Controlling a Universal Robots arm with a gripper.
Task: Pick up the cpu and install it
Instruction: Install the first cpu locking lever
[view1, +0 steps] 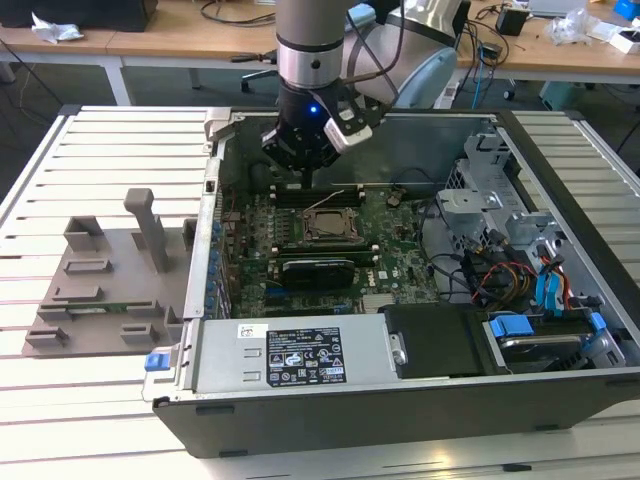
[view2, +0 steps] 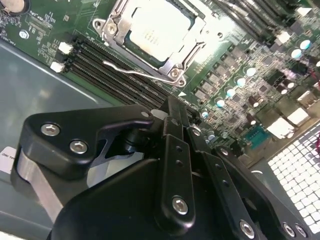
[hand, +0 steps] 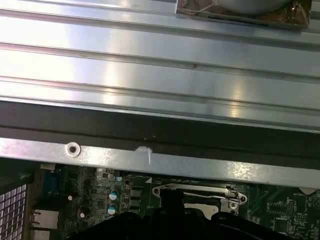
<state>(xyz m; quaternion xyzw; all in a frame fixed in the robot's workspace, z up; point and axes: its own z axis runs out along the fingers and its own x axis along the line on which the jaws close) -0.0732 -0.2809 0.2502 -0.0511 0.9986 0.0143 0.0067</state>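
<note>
Bench: slatted metal bench (view1: 100, 420) carrying an opened computer case (view1: 400, 400); wooden desks with cables stand behind it.
Tray: grey plastic tray (view1: 100, 290) with raised blocks, on the bench at the exterior view's left, just beside the case and well apart from the hand.
Near edge of case: power supply (view1: 300, 355) with its label, and a drive bay with blue clips (view1: 520, 330) toward the exterior view's right.
Board: green circuit board (view1: 390, 270) lying flat in the case; black memory slots (view2: 115, 70) run beside the socket.
Socket: metal socket frame (view2: 172, 65) with its wire lever (view2: 135, 72), near the middle of the board.
Cpu: cpu (view2: 152, 25) appears to sit flat inside the socket frame, pale top showing in the second wrist view.
Hand: hand (view1: 300, 165) hangs over the far side of the board, just behind the socket, apart from the cpu; its black fingers look drawn together with nothing between them.
Far wall: case rim (hand: 150, 160) and bench slats beyond it.
Risk: judged from this pose, the hand is close above the memory slots and lever; a low sideways pass could catch the lever or knock board parts. If the cpu is not fully seated, a nudge could tilt it and bend contacts.
</note>
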